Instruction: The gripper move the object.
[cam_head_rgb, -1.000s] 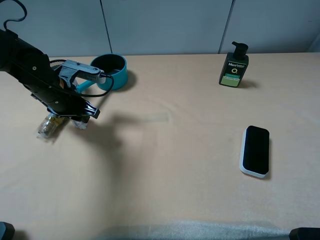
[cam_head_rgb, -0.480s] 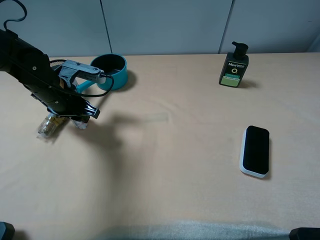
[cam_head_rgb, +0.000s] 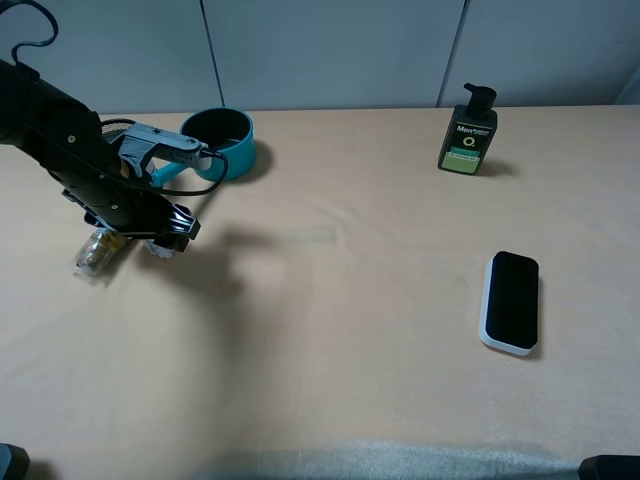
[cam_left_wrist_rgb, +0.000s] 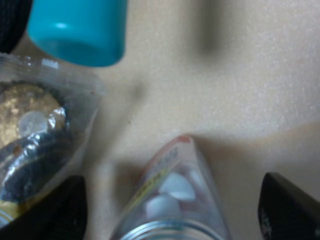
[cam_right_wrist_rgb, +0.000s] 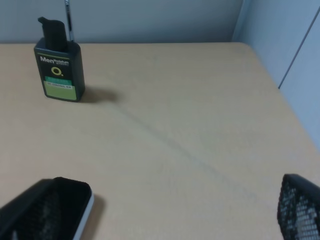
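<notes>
On the table (cam_head_rgb: 330, 340), my left hand (cam_head_rgb: 170, 228) is the nearer one, sitting low just beside the bag of gold-wrapped chocolates (cam_head_rgb: 95, 250). The clear packet of white tablets (cam_left_wrist_rgb: 167, 192) lies directly beneath it. Its long axis points forward between my spread fingers (cam_left_wrist_rgb: 57, 210), released and not yet gripping. Only the wrist view shows this; from above, my hand mostly hides the packet.
</notes>
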